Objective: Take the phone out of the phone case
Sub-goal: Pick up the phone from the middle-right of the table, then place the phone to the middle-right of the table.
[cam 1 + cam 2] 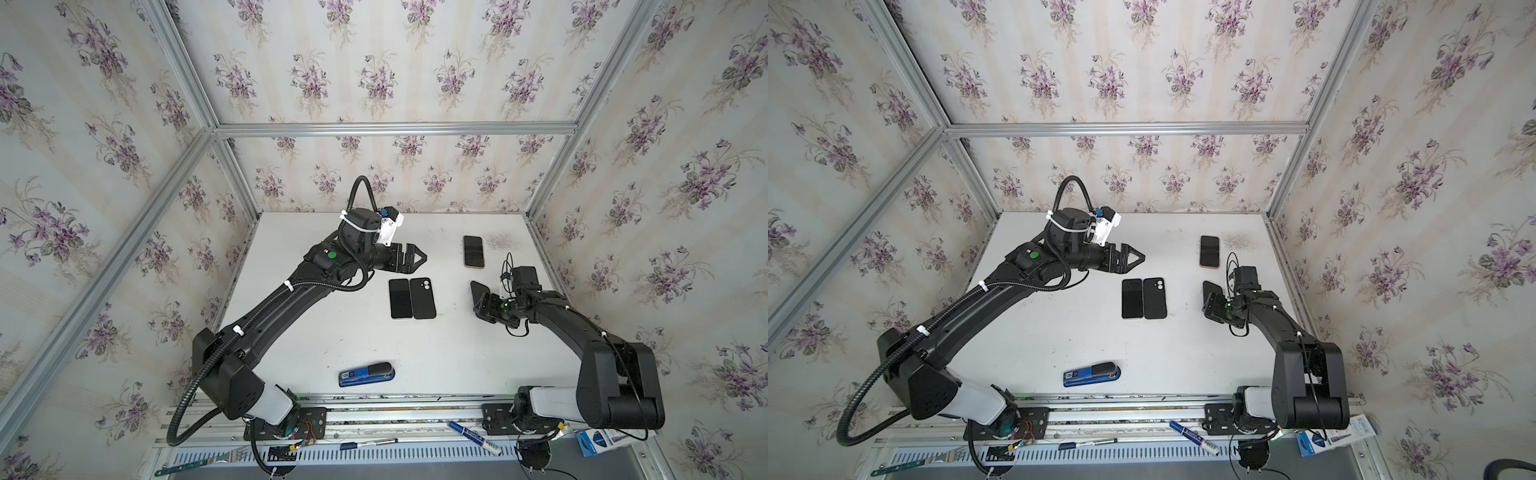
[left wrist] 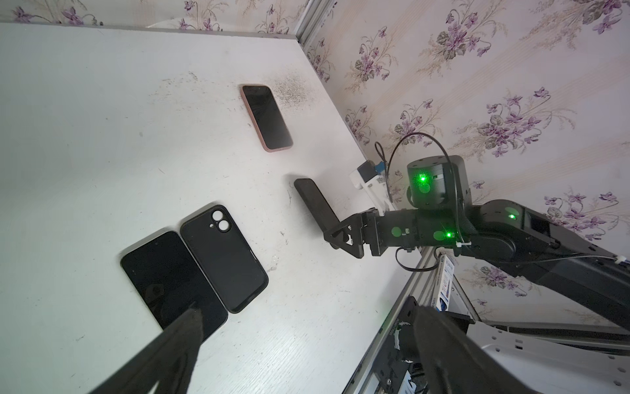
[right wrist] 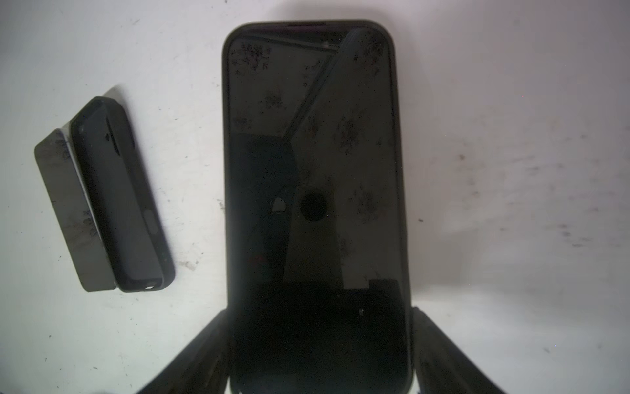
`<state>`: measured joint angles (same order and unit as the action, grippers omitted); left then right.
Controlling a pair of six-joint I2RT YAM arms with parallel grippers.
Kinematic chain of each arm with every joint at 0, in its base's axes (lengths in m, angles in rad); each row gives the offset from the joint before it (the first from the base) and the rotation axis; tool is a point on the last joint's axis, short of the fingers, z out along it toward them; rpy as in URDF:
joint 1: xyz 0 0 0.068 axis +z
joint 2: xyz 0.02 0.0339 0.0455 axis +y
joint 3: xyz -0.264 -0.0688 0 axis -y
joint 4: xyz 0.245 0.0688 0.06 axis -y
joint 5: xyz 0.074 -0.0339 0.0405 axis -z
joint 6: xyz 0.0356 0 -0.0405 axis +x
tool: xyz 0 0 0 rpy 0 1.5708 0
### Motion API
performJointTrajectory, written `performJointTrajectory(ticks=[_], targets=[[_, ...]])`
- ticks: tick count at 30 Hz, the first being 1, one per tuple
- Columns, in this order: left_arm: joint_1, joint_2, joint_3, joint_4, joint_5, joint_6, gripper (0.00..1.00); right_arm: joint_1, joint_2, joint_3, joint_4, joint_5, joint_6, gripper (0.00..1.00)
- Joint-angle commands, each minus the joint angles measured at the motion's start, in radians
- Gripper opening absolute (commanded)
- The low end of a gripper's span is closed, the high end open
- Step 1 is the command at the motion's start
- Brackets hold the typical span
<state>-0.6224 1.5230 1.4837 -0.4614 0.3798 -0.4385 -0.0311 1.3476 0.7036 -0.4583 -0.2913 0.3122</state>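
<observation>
Close to the near edge of the bench, about midway along it, a blue stapler is lying flat. Farther in, around the middle of the bench, a bare phone is lying screen up, and an empty case is lying open side up just beside it on its right, their long edges touching or nearly so. Toward the right edge, the right gripper is pinching a held phone by its two long sides at one end; this phone is sitting in its black case, screen facing the wrist camera, and is tilting with its free end pointing toward the far edge. Whether that end is touching the bench cannot be told. Above the bench, left of the middle and beyond the bare phone, the left gripper is hovering with its fingers spread wide and nothing between them. Near the far right corner, a pink-cased phone is lying screen up, well apart from both grippers.
</observation>
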Motion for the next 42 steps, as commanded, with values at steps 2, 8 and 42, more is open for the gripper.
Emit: performJointTrajectory(ticks=[2,8,42], targets=[[0.000,0.021,0.008,0.045,0.048,-0.032,1.00,0.027,-0.002,-0.007,0.064,-0.027,0.029,0.00],[0.000,0.038,0.006,0.050,0.066,-0.048,1.00,0.046,0.020,0.012,0.016,0.045,0.046,0.00],[0.013,0.017,-0.039,0.049,0.104,-0.050,1.00,0.132,0.307,0.283,-0.272,0.257,0.117,0.95]])
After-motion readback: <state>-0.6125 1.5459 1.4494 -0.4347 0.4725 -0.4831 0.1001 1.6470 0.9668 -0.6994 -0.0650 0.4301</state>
